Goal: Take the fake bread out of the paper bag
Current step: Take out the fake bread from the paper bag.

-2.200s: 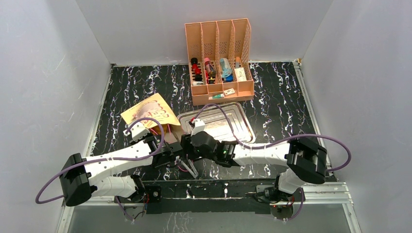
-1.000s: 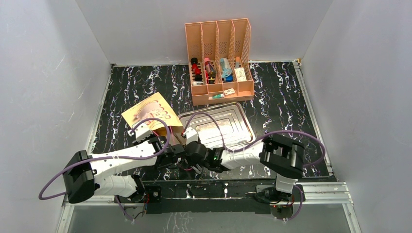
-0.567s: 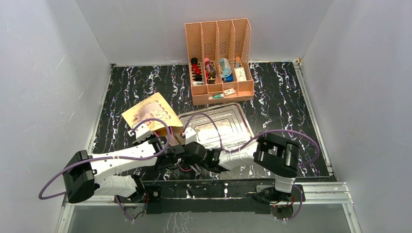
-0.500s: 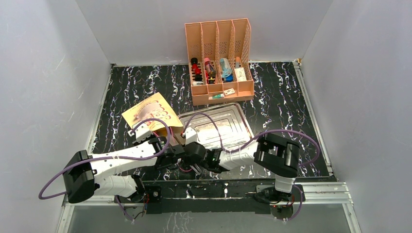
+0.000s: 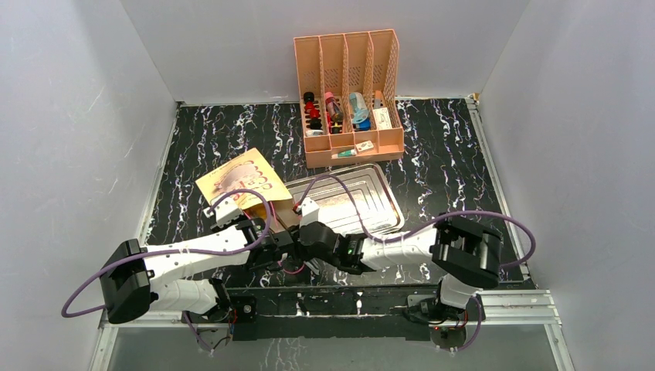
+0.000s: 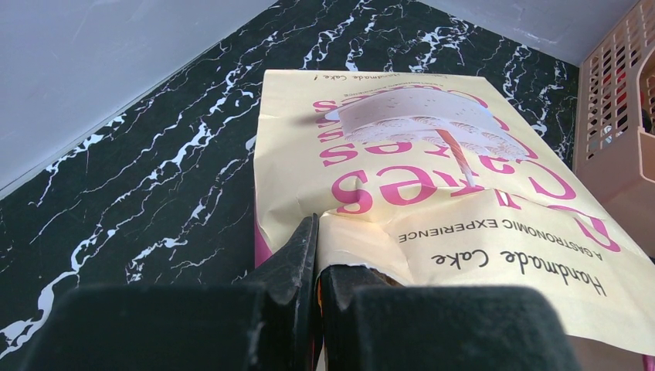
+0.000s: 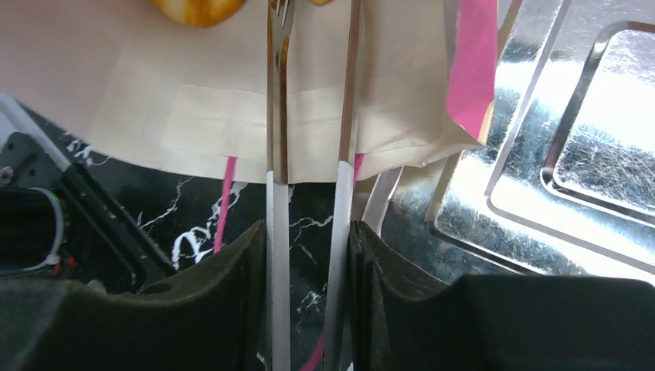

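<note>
Overhead, the bag (image 5: 239,179) lies flat on the tabletop (image 5: 208,131), left of centre, its printed face up. Its long axis runs from 11 to 5 o'clock, with the closed bottom at 11 and the mouth at 5, towards the arm bases. Bare tabletop lies at 9 and 12 o'clock of the bag, as far as the side and back walls, and more lies right of the tray (image 5: 382,202). The tray's rim sits just beside the bag at 3 o'clock. The organizer (image 5: 347,54) stands well apart at 1 o'clock, against the back wall.

Both wrists crowd the mouth and hide it from above. In the left wrist view, the left gripper (image 6: 317,263) has its jaws pinched together on the upper lip of the mouth. In the right wrist view, the right gripper (image 7: 309,263) has its jaws narrow and pressed on a pair of thin metal tongs (image 7: 276,116). The blades reach forward into the opening. The bread (image 7: 197,9) shows only as a golden-brown patch inside the bag, cut off by the top edge. The blade tips are cut off as well, so contact with the bread cannot be told.
</note>
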You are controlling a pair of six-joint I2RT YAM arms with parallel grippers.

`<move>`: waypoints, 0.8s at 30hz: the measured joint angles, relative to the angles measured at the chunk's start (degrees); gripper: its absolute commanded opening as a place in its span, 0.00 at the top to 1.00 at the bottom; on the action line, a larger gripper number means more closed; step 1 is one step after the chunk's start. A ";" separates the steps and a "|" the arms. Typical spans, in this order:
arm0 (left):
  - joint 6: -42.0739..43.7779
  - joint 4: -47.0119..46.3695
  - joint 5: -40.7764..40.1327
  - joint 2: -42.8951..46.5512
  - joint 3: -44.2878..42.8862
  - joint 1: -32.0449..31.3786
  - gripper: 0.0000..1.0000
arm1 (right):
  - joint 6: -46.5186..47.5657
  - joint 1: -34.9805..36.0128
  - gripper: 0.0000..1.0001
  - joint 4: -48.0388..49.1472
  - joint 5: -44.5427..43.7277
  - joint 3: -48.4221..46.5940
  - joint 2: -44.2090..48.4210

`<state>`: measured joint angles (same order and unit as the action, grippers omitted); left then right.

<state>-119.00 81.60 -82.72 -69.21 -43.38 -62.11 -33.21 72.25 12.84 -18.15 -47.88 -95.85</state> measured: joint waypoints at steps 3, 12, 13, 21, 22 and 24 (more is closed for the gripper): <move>-0.02 0.09 -0.02 0.09 0.09 -0.02 1.00 | -1.11 0.02 0.97 -1.64 0.98 0.31 2.58; -0.09 0.09 -0.22 0.13 0.31 -0.09 1.00 | -4.24 0.02 1.00 -4.15 3.54 2.82 9.22; -0.09 0.09 -0.22 0.13 0.31 -0.13 1.00 | -4.50 0.02 1.00 -4.31 3.58 2.86 9.60; -0.09 0.09 -0.20 0.13 0.31 -0.17 1.00 | -5.75 0.02 1.00 -3.98 4.02 3.69 9.49; -0.09 0.09 -0.20 0.13 0.31 -0.17 1.00 | -5.81 0.02 1.00 -3.96 4.17 3.69 9.29; -0.09 0.09 -0.20 0.13 0.31 -0.17 1.00 | -5.92 0.02 1.00 -4.13 4.46 3.69 9.11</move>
<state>-119.09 81.69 -82.91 -69.08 -43.07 -62.28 -39.13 72.27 8.71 -13.69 -44.18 -86.74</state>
